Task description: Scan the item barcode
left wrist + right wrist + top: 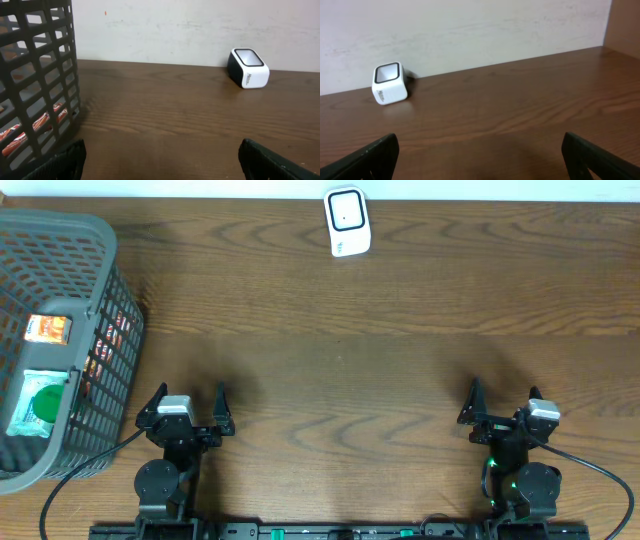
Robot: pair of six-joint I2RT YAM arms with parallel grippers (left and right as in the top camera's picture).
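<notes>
Both pincers raised at the near desk (340,370) edge. I read the left pincer (190,392) and right pincer (504,392) as fingers wide apart, empty. Grey basket (112,330) just left of the left pincer, with an orange packet (48,329) and a green packet (38,402) inside. White scanner (347,222) far ahead, between both pincers.

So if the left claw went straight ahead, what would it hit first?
Probably nothing on the table: the left claw points across bare wood to the back wall. The basket sits off to its left, the white scanner to its right.
</notes>
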